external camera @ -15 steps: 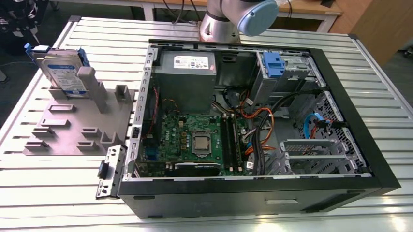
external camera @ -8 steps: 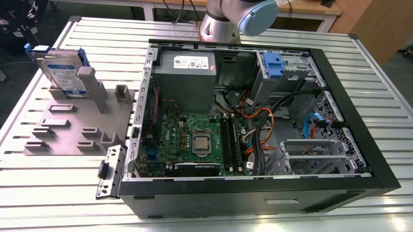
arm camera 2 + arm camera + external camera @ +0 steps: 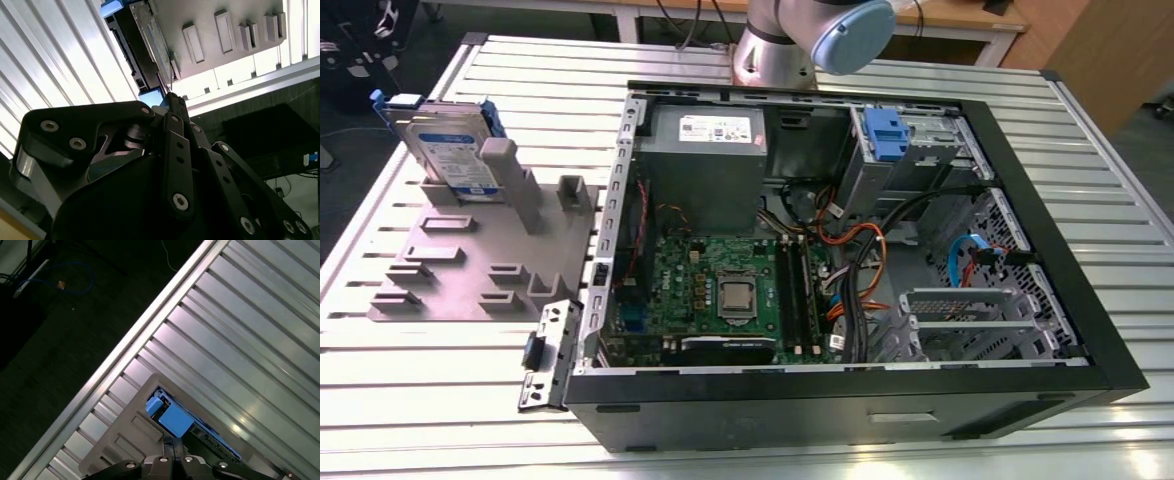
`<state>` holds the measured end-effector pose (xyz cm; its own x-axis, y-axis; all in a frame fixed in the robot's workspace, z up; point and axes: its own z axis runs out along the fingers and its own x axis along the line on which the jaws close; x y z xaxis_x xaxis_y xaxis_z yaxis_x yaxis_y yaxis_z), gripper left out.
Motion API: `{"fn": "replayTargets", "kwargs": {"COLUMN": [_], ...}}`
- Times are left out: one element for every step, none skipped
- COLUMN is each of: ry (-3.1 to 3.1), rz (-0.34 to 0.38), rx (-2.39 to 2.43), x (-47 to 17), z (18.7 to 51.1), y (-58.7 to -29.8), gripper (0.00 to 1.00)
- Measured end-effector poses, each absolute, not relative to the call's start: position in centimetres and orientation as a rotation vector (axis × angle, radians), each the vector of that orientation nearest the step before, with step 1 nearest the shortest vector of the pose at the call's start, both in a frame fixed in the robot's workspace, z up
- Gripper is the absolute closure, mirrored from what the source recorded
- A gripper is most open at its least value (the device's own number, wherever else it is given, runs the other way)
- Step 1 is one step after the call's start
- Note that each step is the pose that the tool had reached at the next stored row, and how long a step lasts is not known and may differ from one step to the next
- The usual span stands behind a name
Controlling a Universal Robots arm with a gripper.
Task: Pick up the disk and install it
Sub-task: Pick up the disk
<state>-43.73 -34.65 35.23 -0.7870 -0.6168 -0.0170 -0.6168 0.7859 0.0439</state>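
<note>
- Nearest, the open computer case [image 3: 854, 390] holds a motherboard [image 3: 720, 290].
- At ten o'clock from it, a grey rack [image 3: 467, 270] holds the disk [image 3: 447, 150] upright.
- In the first wrist view, the gripper [image 3: 172, 445], fingertips pressed together and empty, hovers just beside the disk's blue frame.

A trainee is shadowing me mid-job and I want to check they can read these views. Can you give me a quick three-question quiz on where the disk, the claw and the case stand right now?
1. True or false: the claw is holding the disk.
2. Fill in the blank: in the exterior view, the grey fixture lies to the ___ of the open computer case.
3. Pick one. The disk is: A) lying flat; B) standing upright in the grey fixture; C) mounted inside the computer case.

Key: 1 false, the claw is shut on nothing; 2 left; 3 B.
</note>
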Motion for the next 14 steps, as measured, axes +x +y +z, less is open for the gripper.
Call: {"fn": "replayTargets", "kwargs": {"ry": [2.967,2.967,2.967,2.966,2.964,2.961,2.956,2.951,2.944,2.936,2.928,2.919,2.91,2.901], "rz": [0.074,0.074,0.074,0.074,0.074,0.074,0.074,0.074,0.074,0.074,0.074,0.074,0.074,0.074], "rx": [-1.025,-1.025,-1.026,-1.029,-1.034,-1.044,-1.056,-1.072,-1.092,-1.114,-1.137,-1.161,-1.184,-1.208], "x": [-43.73,-43.73,-43.73,-43.73,-43.73,-43.73,-43.73,-43.73,-43.73,-43.73,-43.73,-43.73,-43.73,-43.73], "z": [35.23,35.23,35.23,35.23,35.23,35.23,35.23,35.23,35.23,35.23,35.23,35.23,35.23,35.22], "y": [-34.65,-34.65,-34.65,-34.65,-34.65,-34.65,-34.65,-34.65,-34.65,-34.65,-34.65,-34.65,-34.65,-34.65], "gripper": [0.89,0.89,0.89,0.89,0.89,0.89,0.89,0.89,0.89,0.89,0.89,0.89,0.89,0.89]}}
